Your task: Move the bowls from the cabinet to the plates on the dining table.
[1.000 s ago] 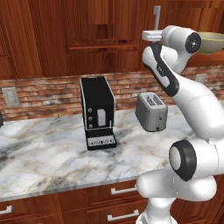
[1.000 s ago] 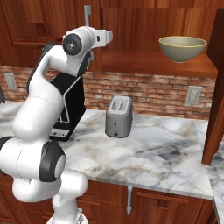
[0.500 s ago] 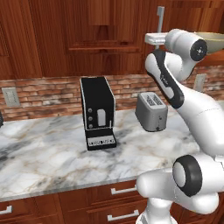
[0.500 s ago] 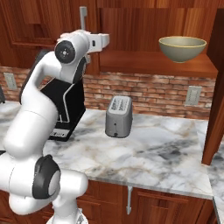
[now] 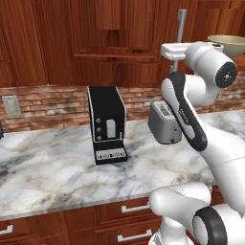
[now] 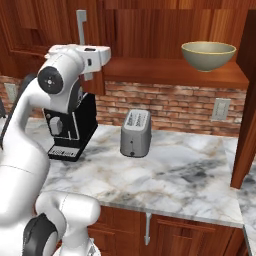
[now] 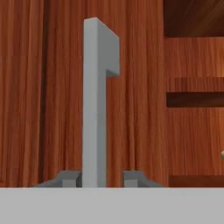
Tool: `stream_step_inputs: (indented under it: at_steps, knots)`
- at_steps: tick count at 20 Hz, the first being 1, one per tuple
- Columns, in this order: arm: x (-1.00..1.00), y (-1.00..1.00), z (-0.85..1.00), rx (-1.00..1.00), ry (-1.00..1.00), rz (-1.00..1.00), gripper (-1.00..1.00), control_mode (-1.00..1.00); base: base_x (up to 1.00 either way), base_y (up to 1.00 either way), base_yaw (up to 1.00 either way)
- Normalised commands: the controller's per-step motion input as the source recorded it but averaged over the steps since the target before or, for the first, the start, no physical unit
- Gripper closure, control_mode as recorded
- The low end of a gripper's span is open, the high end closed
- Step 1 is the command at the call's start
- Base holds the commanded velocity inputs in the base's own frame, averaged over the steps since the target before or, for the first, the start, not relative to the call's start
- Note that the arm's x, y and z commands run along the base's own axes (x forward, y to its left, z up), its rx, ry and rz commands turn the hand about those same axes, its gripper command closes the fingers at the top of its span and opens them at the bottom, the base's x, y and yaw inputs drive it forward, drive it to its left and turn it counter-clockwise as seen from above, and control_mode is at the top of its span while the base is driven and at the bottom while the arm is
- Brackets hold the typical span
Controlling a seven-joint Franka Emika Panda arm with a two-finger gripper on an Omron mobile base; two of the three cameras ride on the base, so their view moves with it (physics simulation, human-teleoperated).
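Observation:
A tan-beige bowl (image 6: 208,54) (image 5: 229,44) stands on an open wooden shelf of the cabinet (image 5: 119,43), to the right of the partly open panelled door. My gripper (image 7: 101,179) is raised to the door's long silver handle (image 7: 95,109) (image 5: 182,26) (image 6: 81,25). In the hand view the bar runs up between the two fingertips (image 7: 70,179), which sit apart on either side of it, so the gripper is open around the handle. The other bowl, the plates and the dining table are out of view.
On the marble counter (image 6: 175,175) below stand a black coffee machine (image 5: 107,124) and a silver toaster (image 6: 135,132). A brick backsplash runs behind them. Drawers with short handles (image 5: 134,208) sit under the counter. A wooden side panel (image 6: 245,125) stands at the right.
The arm's elbow and upper joints have swung outward and lower. The hand has stayed at the cabinet handle. The bowl and the counter things have not moved.

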Motion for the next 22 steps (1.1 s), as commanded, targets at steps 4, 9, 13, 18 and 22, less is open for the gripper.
stream_step_inputs:
  at_steps: [4, 9, 13, 18, 22]
  knots:
    - [-0.65, 0.38, -0.1, 0.0, -0.02, 0.0, 1.0, -1.0, 0.0, 0.0, 0.0]
    - [-0.58, 0.48, -0.09, 0.01, 0.0, 0.0, -1.0, -1.0, 0.0, 0.0, 0.0]
    - [-0.85, 0.18, 0.0, 0.06, -0.03, 0.0, -1.0, -1.0, 0.0, 0.0, 0.0]
    - [-0.87, -0.05, 0.15, 0.18, -0.04, 0.0, -1.0, -1.0, 0.0, 0.0, 0.0]
    - [-0.71, -0.22, 0.35, 0.36, 0.0, 0.0, -1.0, -1.0, 0.0, 0.0, 0.0]
